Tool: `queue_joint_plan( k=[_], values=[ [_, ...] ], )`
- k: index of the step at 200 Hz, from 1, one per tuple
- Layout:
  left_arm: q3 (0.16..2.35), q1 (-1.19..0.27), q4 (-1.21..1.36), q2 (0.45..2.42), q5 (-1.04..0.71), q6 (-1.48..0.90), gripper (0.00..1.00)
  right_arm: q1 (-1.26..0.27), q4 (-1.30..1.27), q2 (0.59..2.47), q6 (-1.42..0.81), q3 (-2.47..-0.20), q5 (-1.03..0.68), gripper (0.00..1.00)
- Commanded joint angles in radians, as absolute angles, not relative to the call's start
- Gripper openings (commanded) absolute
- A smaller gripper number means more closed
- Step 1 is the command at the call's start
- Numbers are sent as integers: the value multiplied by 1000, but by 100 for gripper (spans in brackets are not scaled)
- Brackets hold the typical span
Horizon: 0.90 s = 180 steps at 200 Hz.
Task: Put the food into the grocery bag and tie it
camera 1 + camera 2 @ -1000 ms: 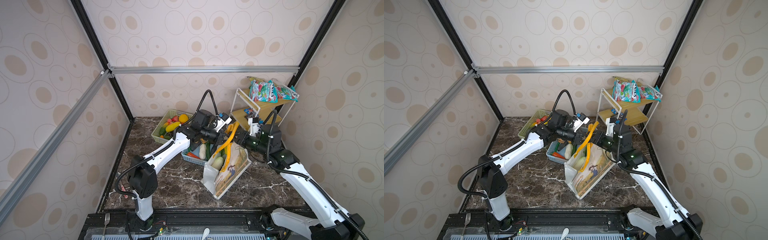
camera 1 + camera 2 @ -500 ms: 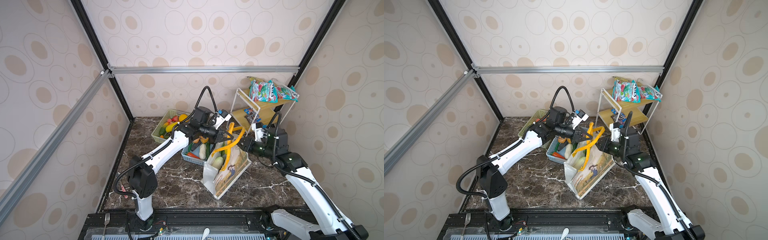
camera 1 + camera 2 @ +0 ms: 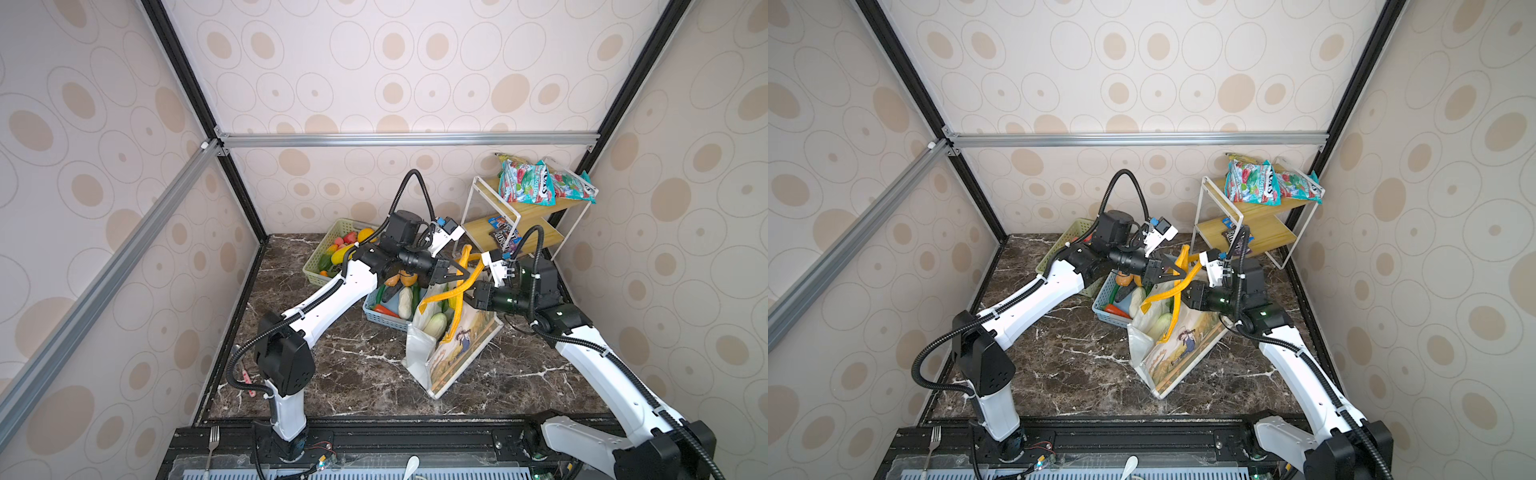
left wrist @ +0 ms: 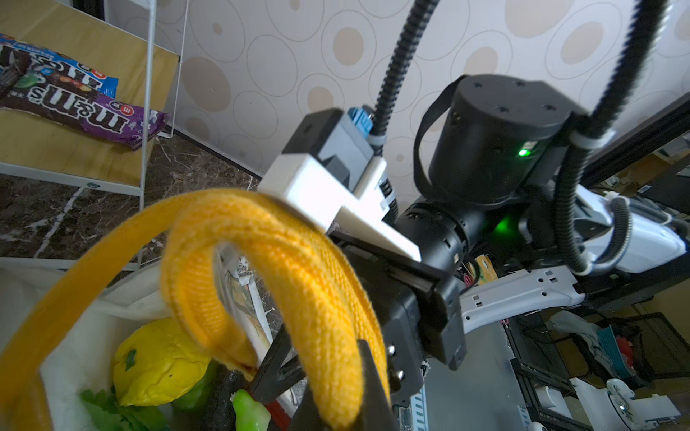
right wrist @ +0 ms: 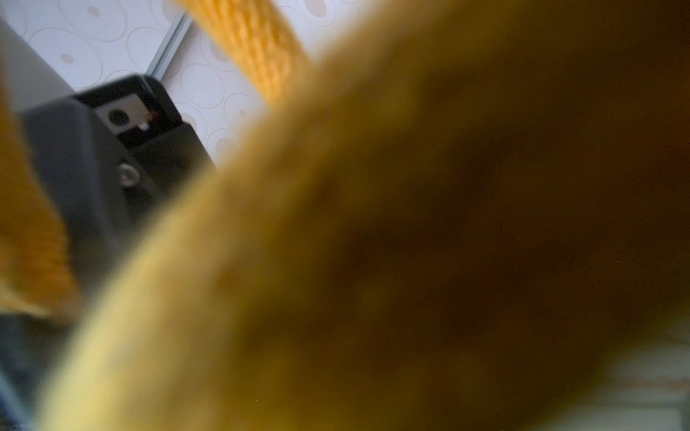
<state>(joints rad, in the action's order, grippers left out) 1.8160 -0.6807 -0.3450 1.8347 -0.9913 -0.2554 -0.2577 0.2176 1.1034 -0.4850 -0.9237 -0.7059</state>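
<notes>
Bag [image 3: 457, 353] stands tilted on the surface [image 3: 332, 361], food [image 3: 436, 324] inside; more lies in two baskets [image 3: 316, 270]. Tying begun, no knot yet: handles [image 3: 461, 286] cross above it. Left gripper's [image 3: 462, 272] fingers clamp one handle; right gripper's [image 3: 474, 296] fingers obscured by handle, state cannot be told.

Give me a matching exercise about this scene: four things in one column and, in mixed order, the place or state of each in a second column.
Things:
1. snack packets
2. chocolate packets
3. yellow fruit
4. left hand

Places or states:
A. inside the grocery bag
B. closed on a yellow handle
C. on the top shelf
D. on the lower shelf

Pairs: 1-C, 2-D, 3-A, 4-B.
</notes>
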Motion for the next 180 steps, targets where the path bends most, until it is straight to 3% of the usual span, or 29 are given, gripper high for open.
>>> queue_joint_plan(
  k=[1, 48, 119, 180],
  values=[
    [1882, -676, -320, 1844, -1033, -264, 0, -261, 104, 1075, -406, -878, -788, 44],
    [1914, -670, -266, 1865, -1062, -326, 0, -259, -109, 1051, -352, -776, -867, 52],
    [1973, -670, -293, 1913, -1048, -336, 0, -258, -207, 946, -147, -667, -954, 57],
    [1958, -669, -254, 1913, -1028, -374, 0, -265, -647, 1020, -326, -564, -859, 64]
  ],
)
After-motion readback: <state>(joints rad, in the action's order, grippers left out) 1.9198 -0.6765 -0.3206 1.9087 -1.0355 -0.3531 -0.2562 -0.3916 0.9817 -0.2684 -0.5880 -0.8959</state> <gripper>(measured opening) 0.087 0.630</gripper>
